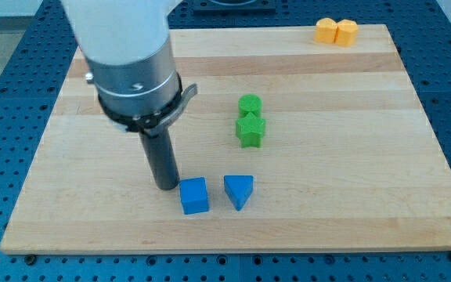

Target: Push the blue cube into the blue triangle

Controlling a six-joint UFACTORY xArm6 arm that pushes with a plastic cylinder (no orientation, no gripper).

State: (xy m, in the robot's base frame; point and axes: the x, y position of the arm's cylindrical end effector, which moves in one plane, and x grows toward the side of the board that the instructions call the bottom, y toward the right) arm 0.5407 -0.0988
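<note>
The blue cube (194,196) lies near the view's bottom, a little left of centre. The blue triangle (239,190) lies just to its right, with a small gap between them. My tip (165,186) rests on the board right beside the cube's upper left corner, touching it or nearly so. The dark rod rises from there to the arm's grey and white body at the view's upper left.
Two green blocks (250,121) sit together above the blue triangle, near the centre. Two orange blocks (336,31) sit at the wooden board's (351,157) top right edge. A blue perforated table surrounds the board.
</note>
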